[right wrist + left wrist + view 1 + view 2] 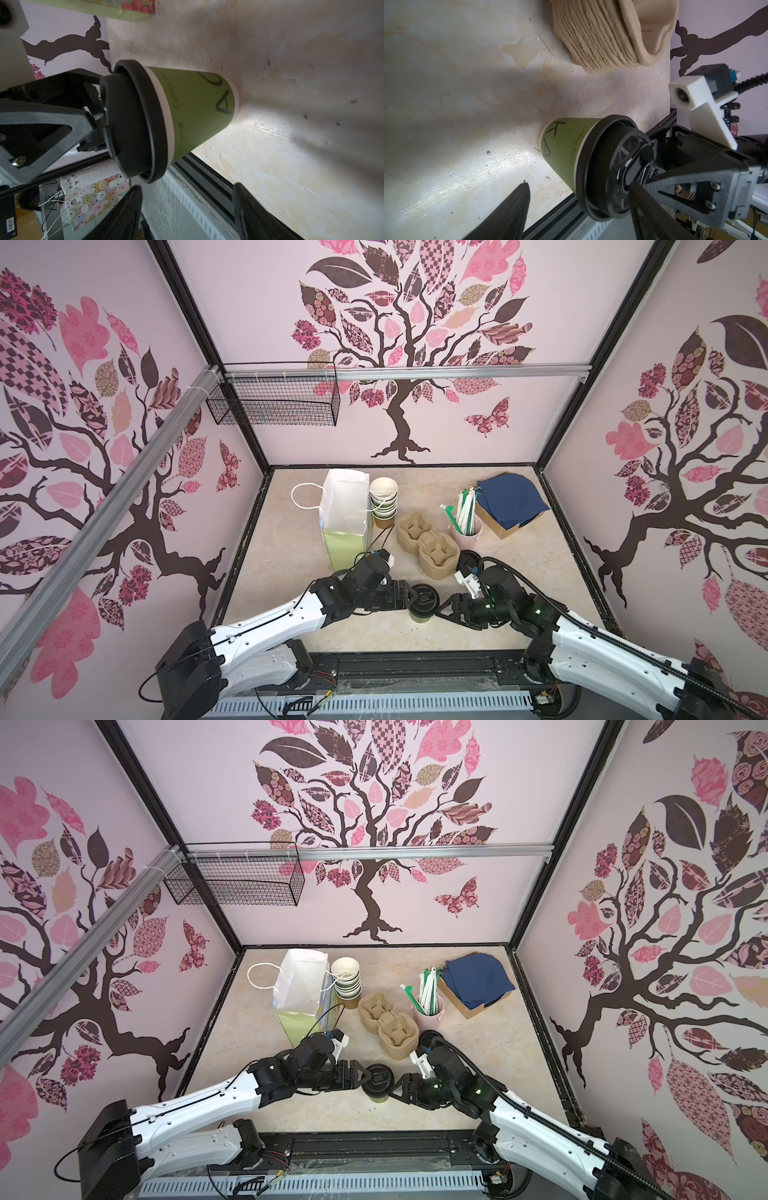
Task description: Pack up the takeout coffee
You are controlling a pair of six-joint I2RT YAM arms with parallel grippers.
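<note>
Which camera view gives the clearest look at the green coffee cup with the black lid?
The right wrist view: the takeout coffee fills it, lettering and lid unblocked. Left wrist view: lid partly covered. Both top views: small, from above.

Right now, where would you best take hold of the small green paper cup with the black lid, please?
Grip the green paper cup around its wall just below the black plastic lid, coming in level from the side. It stands upright and tapers downward, so the lid's overhanging rim should stop slipping.
</note>
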